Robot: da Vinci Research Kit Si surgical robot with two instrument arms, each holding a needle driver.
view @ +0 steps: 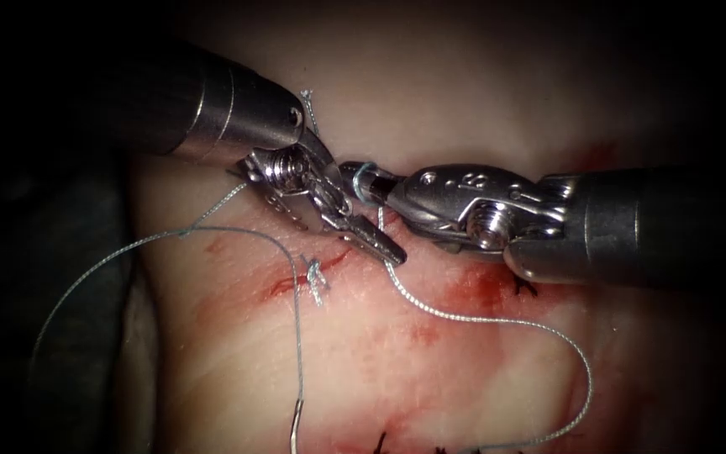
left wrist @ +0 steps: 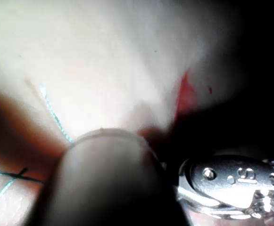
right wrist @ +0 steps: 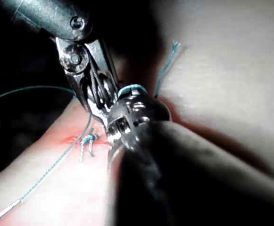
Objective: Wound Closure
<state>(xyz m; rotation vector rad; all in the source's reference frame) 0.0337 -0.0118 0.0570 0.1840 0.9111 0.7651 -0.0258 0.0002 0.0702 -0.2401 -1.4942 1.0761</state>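
My left tool (view: 350, 242) comes in from the upper left, its jaws shut over the cut (view: 313, 269) in the tissue (view: 464, 76), with blue thread pinched between them. My right tool (view: 351, 174) reaches in from the right and meets it tip to tip. Its jaws are shut, and a loop of blue thread (view: 366, 177) is wound round them. I cannot tell whether they pinch anything. Thread (view: 497, 319) trails from below the left tool's lower jaw in a wide arc to the right. The needle (view: 296, 424) lies free on the tissue at the bottom edge, not held.
A tied knot with short cut ends (view: 317, 279) (right wrist: 87, 141) sits on the cut. A frayed thread tail (view: 307, 97) (right wrist: 167, 63) sticks up behind the left tool (right wrist: 87, 80). Red fluid (view: 481, 290) stains the tissue. Dark stitches (view: 527, 287) lie right of the cut.
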